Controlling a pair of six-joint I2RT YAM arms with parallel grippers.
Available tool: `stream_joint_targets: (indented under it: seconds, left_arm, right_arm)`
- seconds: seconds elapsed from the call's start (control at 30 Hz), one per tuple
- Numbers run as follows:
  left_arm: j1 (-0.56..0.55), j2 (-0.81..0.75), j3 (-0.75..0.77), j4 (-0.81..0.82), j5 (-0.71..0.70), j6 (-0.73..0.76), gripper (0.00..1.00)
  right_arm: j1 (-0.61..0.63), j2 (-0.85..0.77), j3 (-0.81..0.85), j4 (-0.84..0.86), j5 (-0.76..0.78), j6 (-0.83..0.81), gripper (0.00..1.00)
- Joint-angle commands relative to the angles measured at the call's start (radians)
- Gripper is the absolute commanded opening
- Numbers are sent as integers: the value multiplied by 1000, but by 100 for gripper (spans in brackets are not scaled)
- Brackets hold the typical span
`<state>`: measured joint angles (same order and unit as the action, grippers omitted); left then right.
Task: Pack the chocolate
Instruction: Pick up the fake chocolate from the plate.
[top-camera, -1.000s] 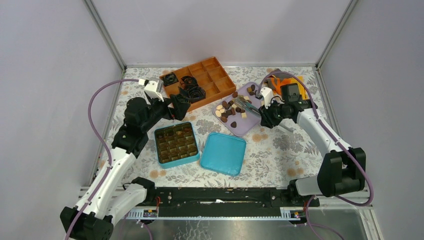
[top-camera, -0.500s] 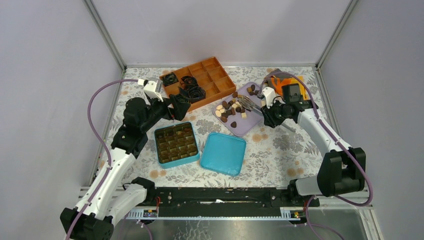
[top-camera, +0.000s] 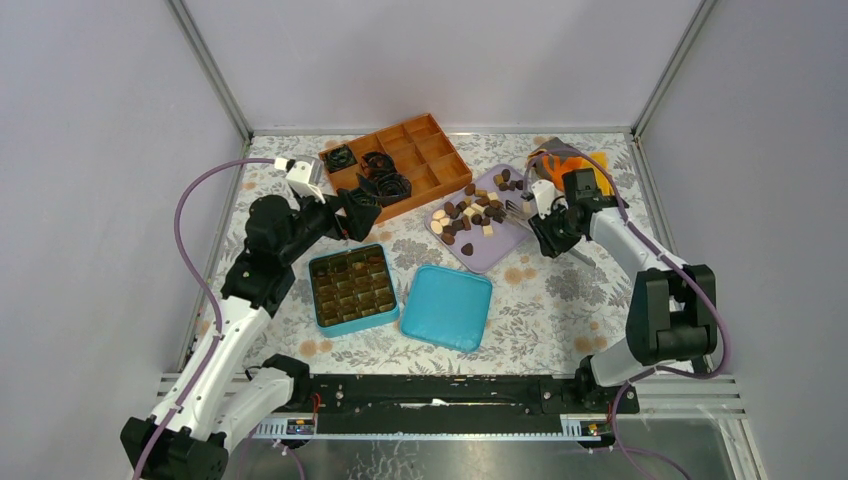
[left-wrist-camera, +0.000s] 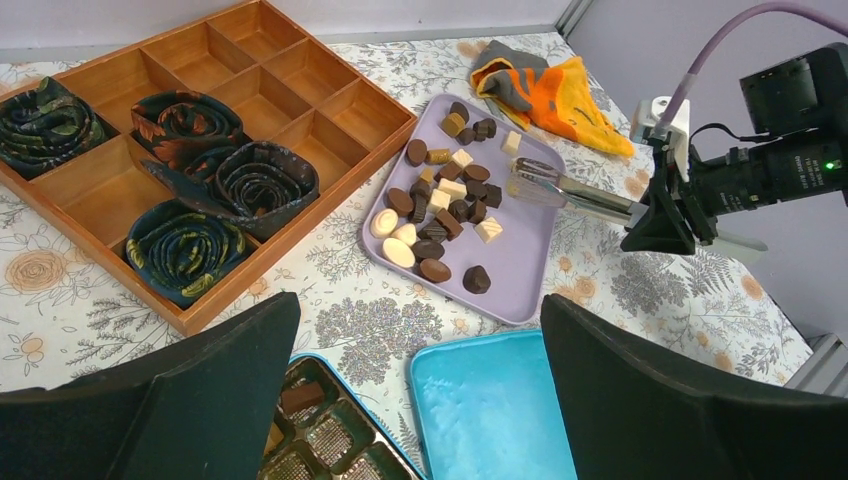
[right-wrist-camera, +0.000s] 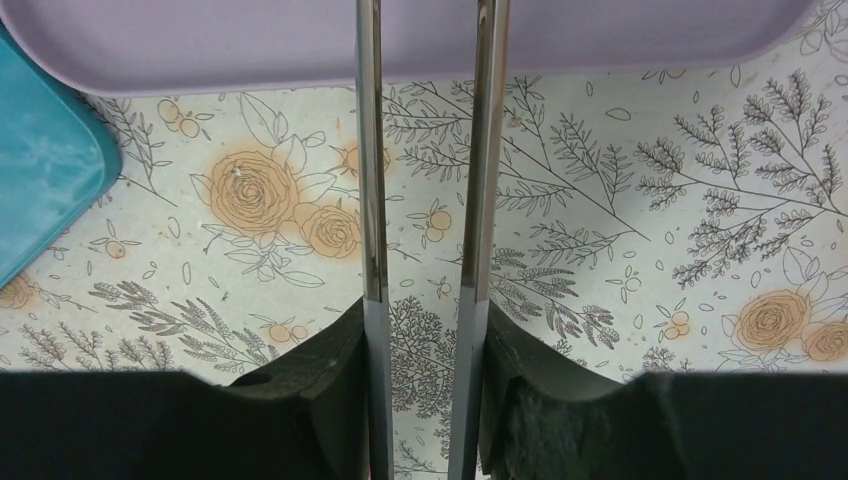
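Floral tabletop (top-camera: 560, 300): most chocolate (left-wrist-camera: 440, 215) is seen on the purple tray (left-wrist-camera: 520, 270). The tin (top-camera: 352, 285) is judged barely filled. Tongs (left-wrist-camera: 580, 195) are clamped in the right claw (left-wrist-camera: 660, 215), their tips empty. The left claw (top-camera: 362, 212) is spread wide and empty.

Chocolate pieces (left-wrist-camera: 445, 207) scattered, apparently loose, on tray (left-wrist-camera: 515, 275)

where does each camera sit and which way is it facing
Top external: above and behind, looking down on the flowered table; left arm and right arm show.
Left wrist: faces across to the lilac plastic tray of chocolate pieces; open left gripper frames the bottom.
Right wrist: looks down along the metal tongs held by the right gripper.
Shared: both wrist views show the tray, tongs and square teal lid.
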<state>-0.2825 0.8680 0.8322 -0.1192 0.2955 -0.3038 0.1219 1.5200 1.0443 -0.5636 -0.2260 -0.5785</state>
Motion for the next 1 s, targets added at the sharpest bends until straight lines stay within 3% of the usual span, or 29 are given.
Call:
stream_joint_targets:
  seconds: [0.0, 0.97]
  left_arm:
    - [9, -17, -5, 73, 32, -14, 99]
    - [12, -35, -13, 87, 49, -20, 99]
  right_arm:
    - [-11, 11, 47, 11, 4, 11, 42]
    - [5, 167, 123, -20, -7, -16, 44]
